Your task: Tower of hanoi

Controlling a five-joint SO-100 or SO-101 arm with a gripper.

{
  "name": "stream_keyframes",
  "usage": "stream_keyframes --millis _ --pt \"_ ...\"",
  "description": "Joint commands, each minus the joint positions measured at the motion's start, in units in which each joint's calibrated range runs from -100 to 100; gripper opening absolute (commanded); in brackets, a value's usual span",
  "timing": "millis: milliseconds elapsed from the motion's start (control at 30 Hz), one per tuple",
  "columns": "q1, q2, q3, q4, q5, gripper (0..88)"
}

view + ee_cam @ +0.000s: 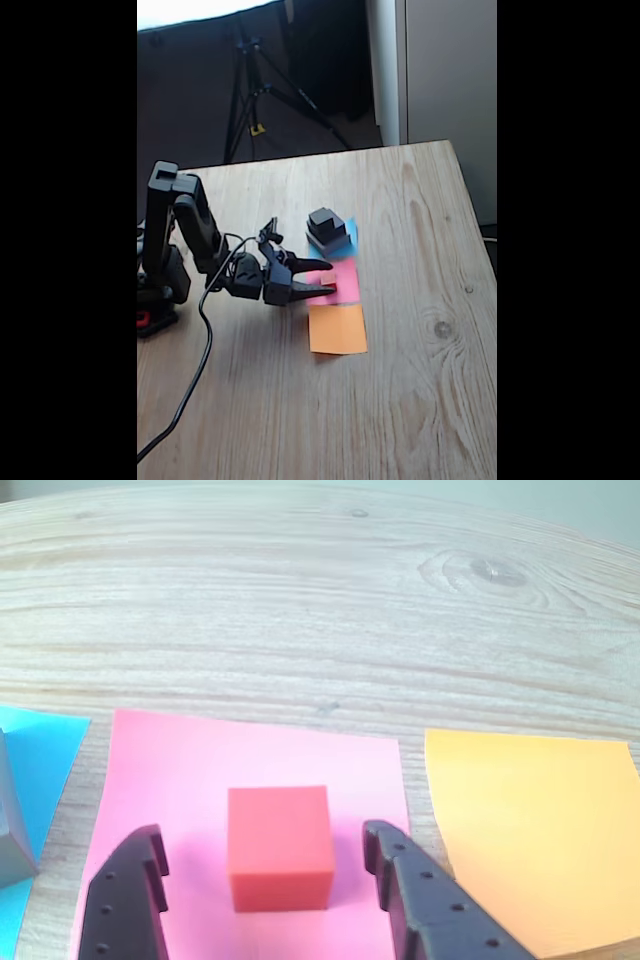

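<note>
A tiny red cube [280,845] sits on the pink paper square [180,770]. My gripper [262,832] is open, with one black finger on each side of the cube and a gap between each finger and it. In the fixed view the gripper [331,278] reaches low over the pink paper [346,276]. A stack of dark blocks [326,228] stands on the blue paper [351,234] just behind, the smallest on top. The grey bottom block's corner [10,830] shows at the wrist view's left edge.
An orange paper square [337,329] lies next to the pink one, toward the table's front. The arm's base [160,290] stands at the table's left edge, and its cable [200,350] trails forward. A tripod [250,90] stands beyond the far edge.
</note>
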Motion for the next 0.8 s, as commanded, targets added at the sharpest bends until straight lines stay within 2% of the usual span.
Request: stream_keyframes --millis 0,300,767 --pt "-0.5 -1.0 0.6 -1.5 0.7 20.0" --pt "-0.8 -0.8 0.3 -1.4 0.7 19.3" --pt "-1.5 1.1 -2.4 -1.1 0.7 13.4"
